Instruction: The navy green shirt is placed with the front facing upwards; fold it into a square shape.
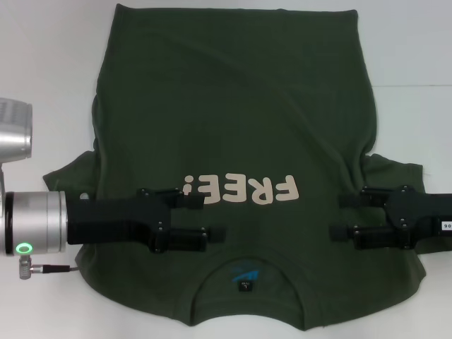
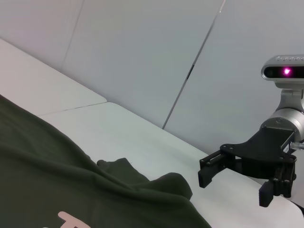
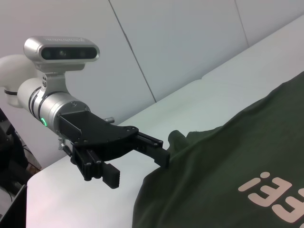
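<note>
The navy green shirt (image 1: 233, 127) lies flat, front up, on the white table (image 1: 49, 63), collar nearest the robot. The left gripper (image 1: 212, 215) and right gripper (image 1: 344, 215) hover above its chest, fingers spread, holding nothing.

Dark olive-green short-sleeved cotton T-shirt (image 1: 233, 127): plain colour throughout, no weave pattern. Block lettering "FREE!" (image 1: 240, 189) between my two pincers: cream. Small neck label (image 1: 244, 277) just below that lettering: blue, with a black tab. My left gripper (image 1: 210, 215): matte black fingers and body; wrist behind it brushed silver, with a green ring light (image 1: 24, 248). My right gripper (image 1: 343, 217): matte black too, bearing a white tag. Flat tabletop (image 1: 42, 63) beyond both pincers: plain white.
</note>
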Robot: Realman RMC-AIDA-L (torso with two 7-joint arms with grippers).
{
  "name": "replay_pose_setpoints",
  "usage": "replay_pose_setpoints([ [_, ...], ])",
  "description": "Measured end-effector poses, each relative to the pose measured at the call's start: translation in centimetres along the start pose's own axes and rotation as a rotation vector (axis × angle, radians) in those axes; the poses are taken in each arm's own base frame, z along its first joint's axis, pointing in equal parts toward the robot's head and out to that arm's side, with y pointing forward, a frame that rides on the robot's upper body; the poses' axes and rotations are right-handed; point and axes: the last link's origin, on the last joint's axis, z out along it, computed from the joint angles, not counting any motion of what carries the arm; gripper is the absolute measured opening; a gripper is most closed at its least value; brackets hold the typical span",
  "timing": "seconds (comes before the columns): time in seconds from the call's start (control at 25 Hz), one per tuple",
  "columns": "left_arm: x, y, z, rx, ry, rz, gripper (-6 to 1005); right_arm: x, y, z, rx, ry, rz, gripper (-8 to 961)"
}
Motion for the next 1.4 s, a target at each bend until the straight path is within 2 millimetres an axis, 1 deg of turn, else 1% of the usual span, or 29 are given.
replay_pose_setpoints([
  [0.4,-0.1,0.0,0.0,0.002,0.000,-0.003,888,-0.1,0.0,0.0,-0.002,-0.003,0.000,897],
  [0.52,-0.1,-0.4,-0.5,0.035,0.014,-0.021,888,-0.1,0.0,0.1,-0.003,-0.005,0.000,897],
  [0.68,-0.6,-1.6,-1.9,0.133,0.058,-0.093,888,0.0,0.0,0.2,0.000,-0.008,0.001,897],
  [0.84,-1.5,-3.0,-4.0,0.272,0.121,-0.166,888,0.0,-0.1,0.3,0.010,-0.014,0.005,897],
  [1.16,-3.5,-4.5,-7.4,0.446,0.167,-0.250,888,-0.2,-0.1,0.6,0.008,-0.028,0.011,896],
  [1.4,-4.7,-5.4,-8.7,0.548,0.148,-0.305,888,-0.3,-0.1,0.8,0.003,-0.029,0.011,896],
])
